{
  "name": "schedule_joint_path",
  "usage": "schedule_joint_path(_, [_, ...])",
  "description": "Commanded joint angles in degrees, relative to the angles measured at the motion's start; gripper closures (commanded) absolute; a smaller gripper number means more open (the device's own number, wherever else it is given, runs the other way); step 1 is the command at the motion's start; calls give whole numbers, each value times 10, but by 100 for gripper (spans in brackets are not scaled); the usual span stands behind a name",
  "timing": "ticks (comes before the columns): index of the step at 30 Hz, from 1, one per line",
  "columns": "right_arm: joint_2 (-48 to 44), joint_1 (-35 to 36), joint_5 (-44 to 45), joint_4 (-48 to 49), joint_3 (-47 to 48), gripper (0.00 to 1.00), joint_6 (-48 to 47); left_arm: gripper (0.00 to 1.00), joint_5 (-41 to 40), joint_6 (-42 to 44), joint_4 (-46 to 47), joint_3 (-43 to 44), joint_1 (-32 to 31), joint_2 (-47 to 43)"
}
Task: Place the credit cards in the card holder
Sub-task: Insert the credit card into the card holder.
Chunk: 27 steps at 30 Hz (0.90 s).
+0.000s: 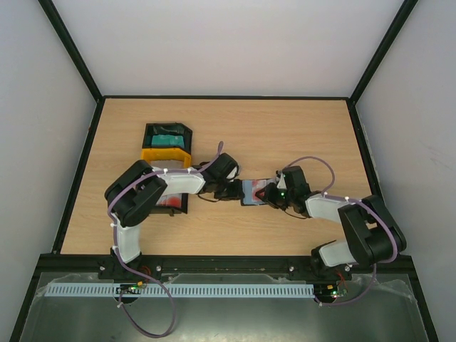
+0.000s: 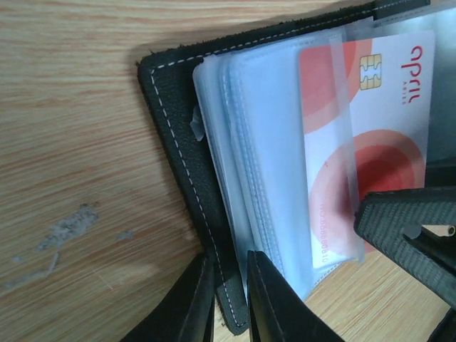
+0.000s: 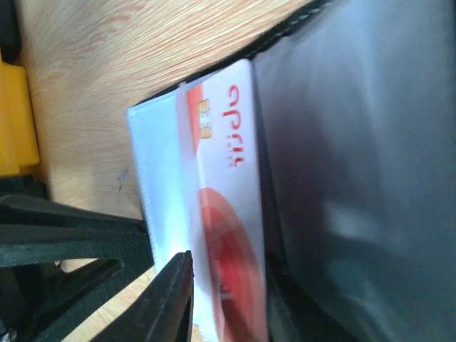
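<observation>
My right gripper [image 3: 228, 285] is opening around the red-and-white card [image 3: 228, 206], long axis straight ahead into the card holder [image 2: 171, 142] my left gripper [image 2: 228, 292] clamps by its edge.

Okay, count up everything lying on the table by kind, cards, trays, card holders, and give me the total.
Card holder: 1
Trays: 3 (far black tray, yellow tray, near black tray)
Cards: 2 (teal card, red-and-white card); a reddish thing in the near black tray is too hidden to count
Total: 6
</observation>
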Motion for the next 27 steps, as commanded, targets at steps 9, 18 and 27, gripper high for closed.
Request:
schedule_joint_path(9, [-30,2,14,-97,9,40,-51,84,20,5,-38,5,-13,9])
schedule_joint_path(18, [-64,2,80,-190,49,28,-65,84,27,5,-27,-3,-14,8])
schedule_joint_path(27, [-92,2,136,-236,72,24,-45,84,38,0,-9,-12,-13,4])
